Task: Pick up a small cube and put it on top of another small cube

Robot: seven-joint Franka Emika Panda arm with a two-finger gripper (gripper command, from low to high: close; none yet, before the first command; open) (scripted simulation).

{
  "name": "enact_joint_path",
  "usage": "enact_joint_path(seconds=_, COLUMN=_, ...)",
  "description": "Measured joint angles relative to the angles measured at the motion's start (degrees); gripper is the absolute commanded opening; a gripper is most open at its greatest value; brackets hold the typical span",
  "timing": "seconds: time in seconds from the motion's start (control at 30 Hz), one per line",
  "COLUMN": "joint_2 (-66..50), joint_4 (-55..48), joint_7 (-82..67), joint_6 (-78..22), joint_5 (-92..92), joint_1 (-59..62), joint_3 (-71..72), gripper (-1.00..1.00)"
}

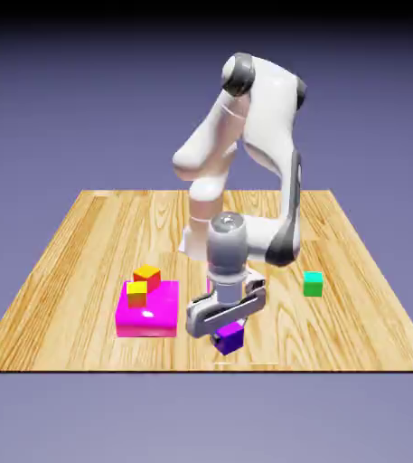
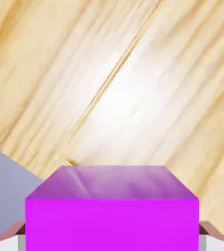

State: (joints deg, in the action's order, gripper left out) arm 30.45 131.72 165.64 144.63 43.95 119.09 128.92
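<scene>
The small purple cube (image 1: 229, 339) sits between the fingers of my gripper (image 1: 227, 331), close to the table's front edge. In the hand view the purple cube (image 2: 112, 211) fills the bottom of the picture. A grey fingertip (image 2: 20, 241) presses against its left side, and the other one touches its right side. My gripper (image 2: 112, 242) is shut on it. Whether the cube rests on the wood or hangs just above it is unclear. The small green cube (image 1: 313, 284) with its teal top stands alone toward the exterior view's right, well apart from the gripper.
A large flat magenta block (image 1: 146, 312) lies left of the gripper, with a yellow cube (image 1: 136, 293) on it and an orange cube (image 1: 147, 275) behind. The table's front edge (image 1: 206, 369) runs right below the gripper and shows as a corner in the hand view.
</scene>
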Motion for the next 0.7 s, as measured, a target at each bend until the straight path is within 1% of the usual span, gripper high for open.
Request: enact_joint_path(seconds=0.7, joint_2=7.8, joint_4=10.2, joint_7=-1.4, joint_6=-8.4, joint_5=10.1, joint_1=-43.6, joint_3=-20.1, gripper=-1.0)
